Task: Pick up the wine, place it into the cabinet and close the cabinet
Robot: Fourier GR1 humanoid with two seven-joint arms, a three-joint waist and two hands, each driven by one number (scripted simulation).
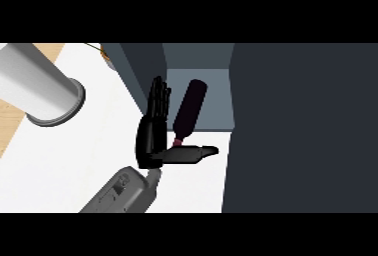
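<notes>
Wine bottle (188,107) lies in the cabinet (199,60) opening, neck toward me. My left hand (155,130) is released, fingers straight alongside, thumb over the neck. I'd withdraw straight back, clear the dark door (303,125), then swing it shut.

Wine bottle (189,107): dark maroon, near black, with a pinkish neck end. It is lying tilted, its broad base pointing up-right into the cabinet (199,65) opening and its neck pointing down-left toward the white table edge. Most of the body is sitting over the cabinet's grey-blue inner floor; the neck is reaching the floor's front edge. Cabinet: dark slate-blue, standing open, with a lighter back wall showing behind the bottle. A large dark panel is occupying the view's right side, just beside the opening; whether it is the door cannot be told.
</notes>
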